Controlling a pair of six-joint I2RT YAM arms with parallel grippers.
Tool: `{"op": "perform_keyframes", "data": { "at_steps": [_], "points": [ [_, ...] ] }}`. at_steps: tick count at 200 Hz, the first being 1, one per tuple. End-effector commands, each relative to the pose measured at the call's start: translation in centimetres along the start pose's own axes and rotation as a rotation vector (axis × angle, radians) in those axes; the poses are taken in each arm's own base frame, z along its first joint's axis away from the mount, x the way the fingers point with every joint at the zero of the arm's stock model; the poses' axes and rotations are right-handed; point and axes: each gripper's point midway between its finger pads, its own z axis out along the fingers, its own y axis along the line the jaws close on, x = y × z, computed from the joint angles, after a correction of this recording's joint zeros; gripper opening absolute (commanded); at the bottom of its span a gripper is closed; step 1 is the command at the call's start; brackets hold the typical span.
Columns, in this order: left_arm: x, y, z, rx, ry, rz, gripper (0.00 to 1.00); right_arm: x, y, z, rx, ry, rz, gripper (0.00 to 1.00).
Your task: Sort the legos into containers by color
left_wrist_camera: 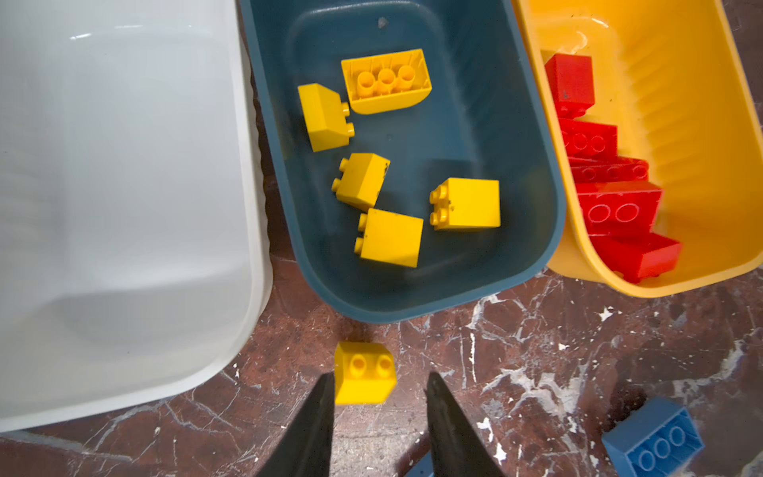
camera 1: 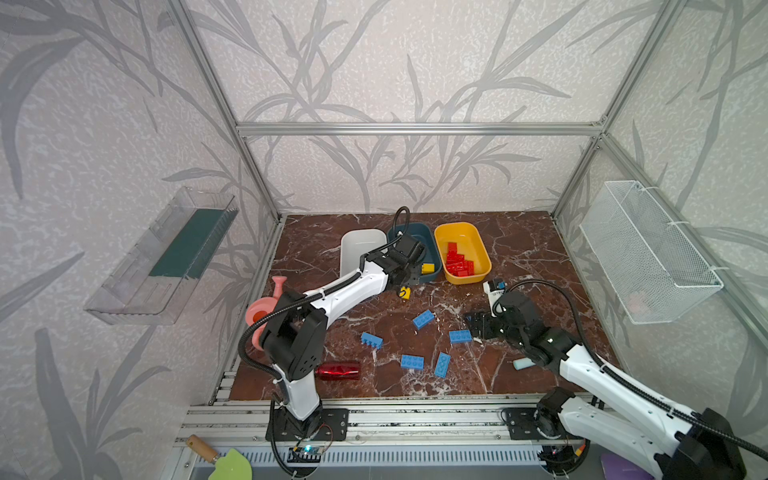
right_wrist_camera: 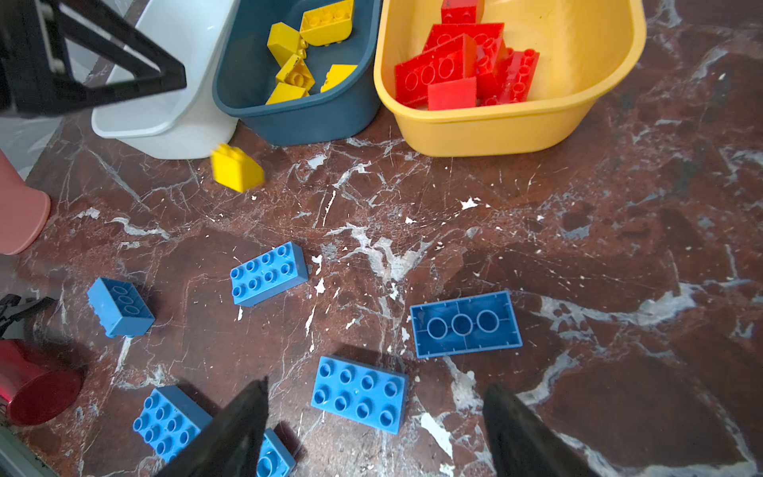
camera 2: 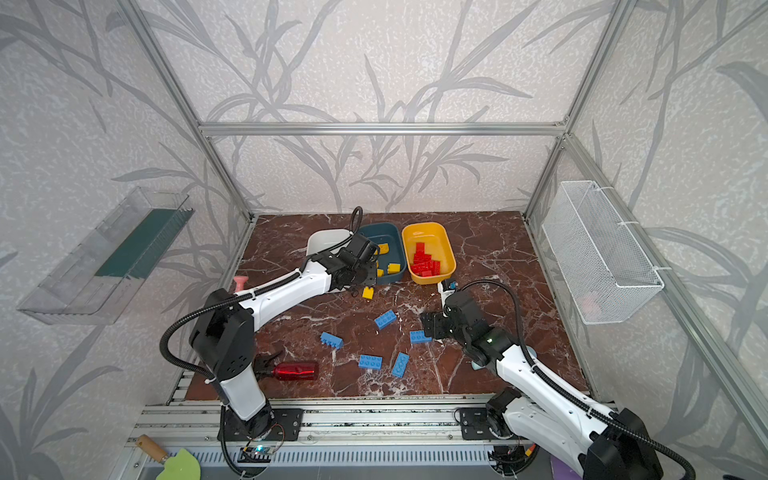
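Meanwhile, your left pincer [left_wrist_camera: 380, 375] stood narrowly parted, gripping nothing, a loose yellow lego [left_wrist_camera: 364, 371] at its tips on the tabletop [left_wrist_camera: 578, 351] just outside the teal tub [left_wrist_camera: 413, 305]; your right pincer [right_wrist_camera: 377, 383] gaped wide above a blue lego [right_wrist_camera: 359, 394].

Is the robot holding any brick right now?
Nothing. The left gripper and right gripper are empty; the yellow brick is loose near the left one.

Bright, even, diffuse light is seen throughout. Soft shadows are cast beside the blue legos [right_wrist_camera: 268, 273] on the worktop [right_wrist_camera: 578, 247]. Glare is noted on the white tub [left_wrist_camera: 124, 165]. The yellow lego [right_wrist_camera: 236, 167] is motion-blurred. The near fingers [right_wrist_camera: 231, 433] are dark and defocused. The frame posts [camera 1: 216, 91] are straight in both top views.
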Motion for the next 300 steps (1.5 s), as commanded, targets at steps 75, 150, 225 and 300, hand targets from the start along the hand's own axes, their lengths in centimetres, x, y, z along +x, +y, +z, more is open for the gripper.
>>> {"op": "perform_keyframes", "data": {
  "at_steps": [75,150,225,300],
  "points": [
    [-2.8,-0.9,1.2,-0.053,0.013,0.042,0.46,0.5,-0.2,-1.4,0.001,0.006,-0.002,0.83],
    [5.2,4.9,-0.5,-0.113,0.044,-0.063,0.74,1.0,0.7,-0.2,-0.040,0.049,-0.003,0.83],
    [6.1,5.1,4.3,-0.181,0.088,0.025,0.72,1.1,0.9,-0.3,-0.044,0.060,0.001,0.83],
    [5.4,4.9,7.1,-0.205,0.088,0.078,0.68,1.1,0.7,-0.6,-0.033,0.063,-0.011,0.83]
  ]
}}
